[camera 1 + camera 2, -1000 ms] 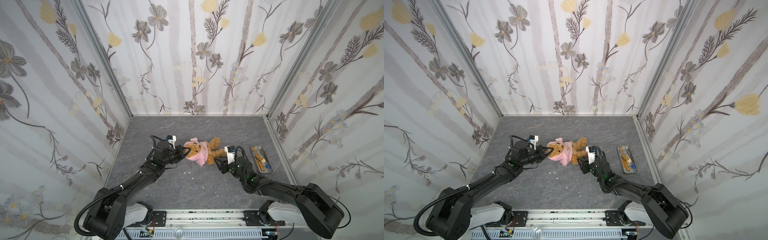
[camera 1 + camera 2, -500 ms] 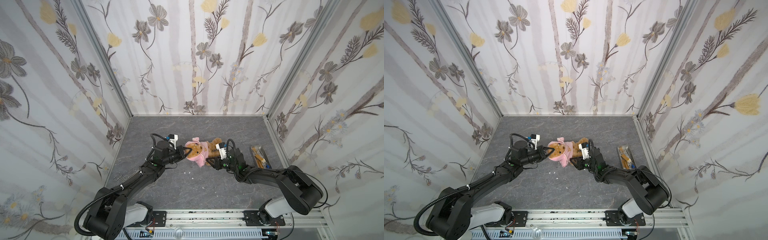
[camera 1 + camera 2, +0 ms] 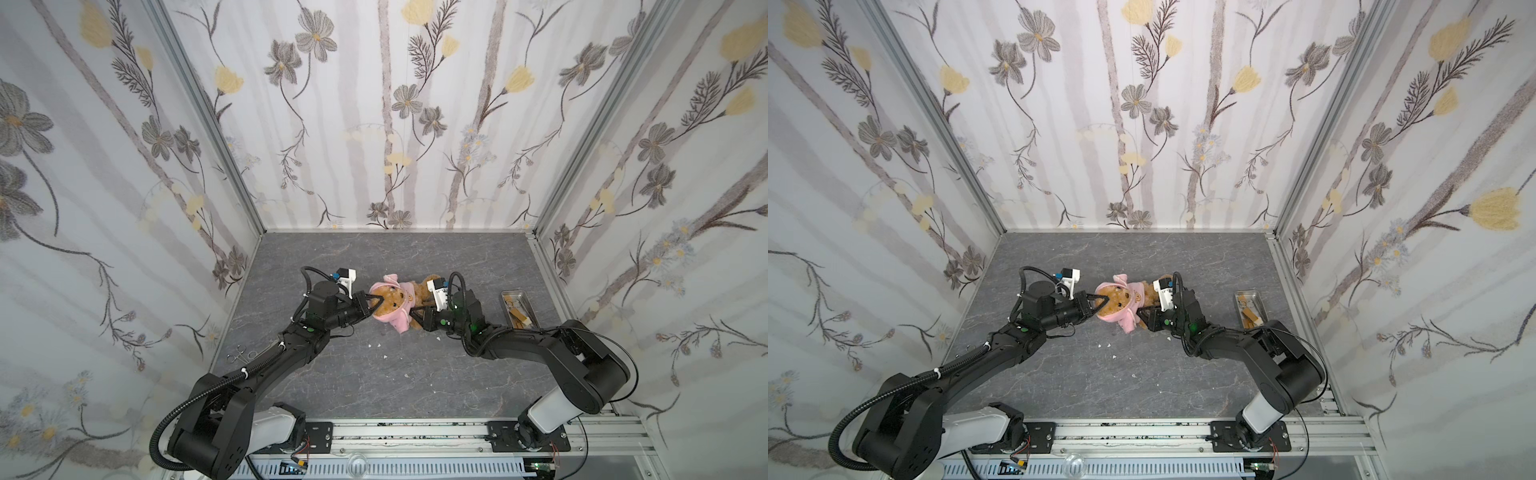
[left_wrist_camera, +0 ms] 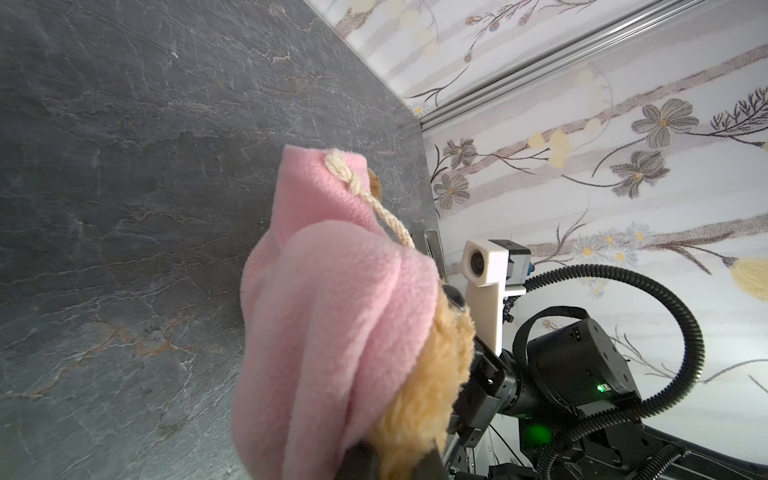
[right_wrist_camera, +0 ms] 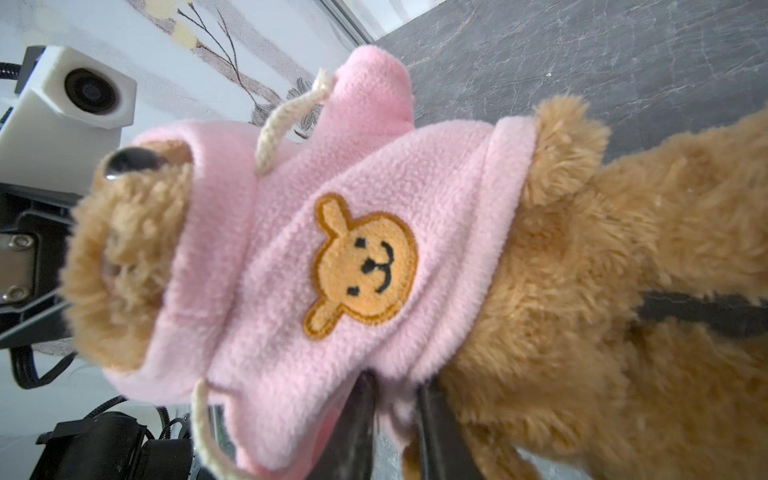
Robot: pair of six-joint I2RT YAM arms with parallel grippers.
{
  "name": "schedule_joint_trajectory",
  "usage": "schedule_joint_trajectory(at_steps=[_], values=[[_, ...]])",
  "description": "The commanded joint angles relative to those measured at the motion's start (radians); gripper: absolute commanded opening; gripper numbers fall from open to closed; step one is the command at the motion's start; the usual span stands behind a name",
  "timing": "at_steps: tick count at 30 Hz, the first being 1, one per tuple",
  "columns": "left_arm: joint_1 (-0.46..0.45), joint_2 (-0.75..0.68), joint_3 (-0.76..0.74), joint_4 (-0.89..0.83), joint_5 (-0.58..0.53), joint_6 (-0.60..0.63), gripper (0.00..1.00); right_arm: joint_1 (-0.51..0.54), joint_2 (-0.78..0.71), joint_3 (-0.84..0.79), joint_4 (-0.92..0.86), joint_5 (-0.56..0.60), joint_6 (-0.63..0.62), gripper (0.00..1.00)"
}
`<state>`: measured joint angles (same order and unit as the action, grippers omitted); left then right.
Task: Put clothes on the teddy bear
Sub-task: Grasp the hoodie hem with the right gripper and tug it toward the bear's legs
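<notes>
The teddy bear (image 3: 391,301) is held up off the grey floor, head to the left, with a pink hoodie (image 3: 398,321) over its head and chest; both top views show it (image 3: 1116,300). My left gripper (image 3: 377,306) is shut on the fur of the bear's head at the hood's edge, its jaws low in the left wrist view (image 4: 392,465). My right gripper (image 3: 417,318) comes from the right, and the right wrist view shows its jaws (image 5: 395,419) closing on the hoodie's lower hem (image 5: 392,399) beside the bear's belly. The orange bear-face patch (image 5: 361,266) faces this camera.
A metal tray (image 3: 523,296) with small items stands at the right wall. Metal scissors (image 3: 243,355) lie by the left wall. White crumbs (image 3: 379,345) dot the floor in front of the bear. Patterned walls close three sides.
My right gripper has swung in from the front right to the bear's lower body, and its jaws are closing on the hoodie's hem. The left arm has held still.
</notes>
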<state>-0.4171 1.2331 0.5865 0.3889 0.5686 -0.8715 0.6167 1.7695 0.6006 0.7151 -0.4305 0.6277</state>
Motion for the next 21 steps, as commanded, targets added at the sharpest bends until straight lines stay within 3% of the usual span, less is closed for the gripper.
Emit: schedule_joint_trajectory(at_steps=[1,4,10,16,21], values=[[0.0,0.001,0.0,0.055,0.025,0.003,0.0,0.001,0.024,0.015,0.013,0.029,0.002,0.12],[0.001,-0.018,-0.01,0.054,-0.022,-0.007,0.0,-0.003,0.002,-0.027,0.007,0.084,0.01,0.0],[0.021,-0.103,-0.083,0.054,-0.218,-0.06,0.0,-0.002,-0.137,-0.162,-0.05,0.301,0.024,0.0],[0.041,-0.13,-0.1,0.054,-0.251,-0.109,0.0,0.095,-0.168,-0.18,-0.232,0.635,-0.027,0.0],[0.083,-0.157,-0.099,0.065,-0.216,-0.156,0.0,0.088,-0.227,-0.243,-0.242,0.752,-0.006,0.0]])
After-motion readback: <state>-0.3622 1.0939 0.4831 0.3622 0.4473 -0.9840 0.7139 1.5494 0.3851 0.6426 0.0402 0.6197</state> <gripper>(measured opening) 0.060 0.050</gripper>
